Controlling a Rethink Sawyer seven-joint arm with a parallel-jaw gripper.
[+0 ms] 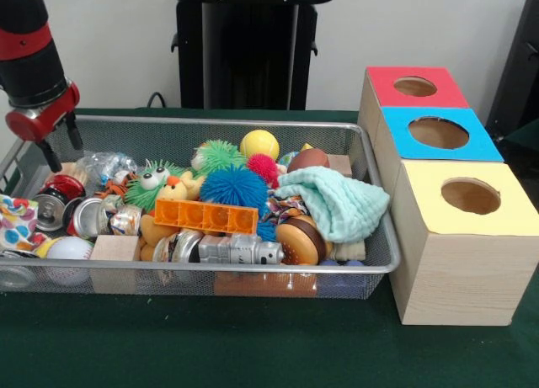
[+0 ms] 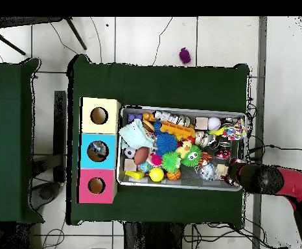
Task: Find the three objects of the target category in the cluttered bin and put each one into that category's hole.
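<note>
Jaws [image 1: 57,144] apart over toy-crammed mesh bin [image 1: 370,165] corner.

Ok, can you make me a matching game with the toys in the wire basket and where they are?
Things:
1. round yellow ball
2. orange plastic block with square holes
3. mint green cloth
4. shiny silver robot toy

Places (front view):
A. draped at the basket's right end, nearest the wooden boxes
B. lying along the basket's front wall
C. by the basket's back wall
D. in the middle, in front of the blue spiky ball

Pairs: 1-C, 2-D, 3-A, 4-B
</note>
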